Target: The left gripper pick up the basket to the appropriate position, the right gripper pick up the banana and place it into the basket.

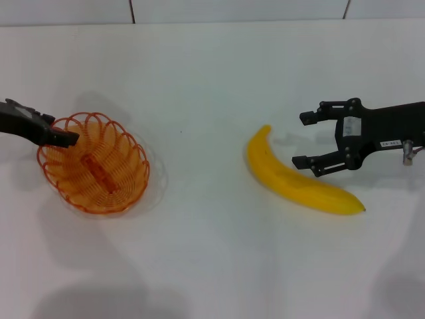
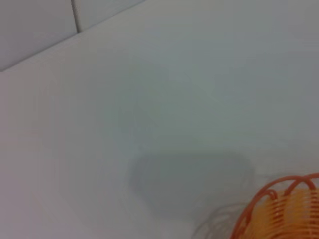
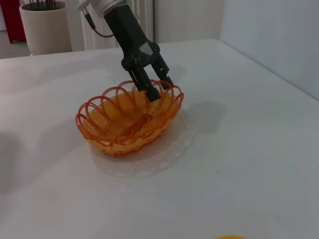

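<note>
The orange wire basket [image 1: 93, 165] is at the left of the white table. My left gripper [image 1: 65, 138] is open around its rim at the basket's left end; in the right wrist view one finger [image 3: 151, 93] is inside the rim and the other just outside it. I cannot tell whether the basket [image 3: 127, 122] is off the table. Its rim also shows in the left wrist view [image 2: 286, 209]. The yellow banana [image 1: 299, 178] lies at the right. My right gripper [image 1: 302, 140] is open and empty beside the banana's upper half, its lower fingertip close over the fruit.
The white table [image 1: 212, 252] runs back to a tiled wall [image 1: 199, 10]. In the right wrist view a pale plant pot [image 3: 45, 25] stands beyond the table's far edge, and a sliver of the banana [image 3: 230, 237] shows at the frame's edge.
</note>
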You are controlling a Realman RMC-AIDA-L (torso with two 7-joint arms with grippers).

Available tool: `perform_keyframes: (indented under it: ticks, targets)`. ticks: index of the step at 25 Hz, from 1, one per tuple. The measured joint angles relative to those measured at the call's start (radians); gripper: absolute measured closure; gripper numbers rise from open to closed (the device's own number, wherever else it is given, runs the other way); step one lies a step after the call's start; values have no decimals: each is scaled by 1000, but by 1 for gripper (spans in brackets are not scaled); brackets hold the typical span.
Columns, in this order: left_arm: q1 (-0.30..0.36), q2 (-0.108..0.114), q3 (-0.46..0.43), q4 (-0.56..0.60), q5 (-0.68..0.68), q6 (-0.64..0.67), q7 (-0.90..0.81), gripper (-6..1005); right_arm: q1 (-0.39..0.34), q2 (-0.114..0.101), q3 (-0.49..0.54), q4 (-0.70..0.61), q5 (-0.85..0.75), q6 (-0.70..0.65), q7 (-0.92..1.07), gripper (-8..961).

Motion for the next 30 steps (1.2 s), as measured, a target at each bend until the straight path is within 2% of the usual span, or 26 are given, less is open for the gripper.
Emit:
perform_keyframes:
  ticks: [5, 10, 21, 24, 30]
  targets:
    - [1, 1, 1, 0, 1, -1, 6, 273, 0, 0, 0, 0, 0, 0, 0, 51]
    - [5, -3, 1, 4, 1, -13, 14, 551, 0, 0, 0, 0, 0, 0, 0, 51]
    - [5, -1, -7, 11, -14, 8, 31, 789, 0, -1, 0, 12, 0, 3, 0, 51]
    - [5, -1, -10, 23, -25, 41, 25, 930, 0, -2, 0, 13, 0, 3, 0, 51]
    - [10, -16, -10, 76, -79, 107, -41, 935, 0, -2, 0, 13, 0, 3, 0, 52]
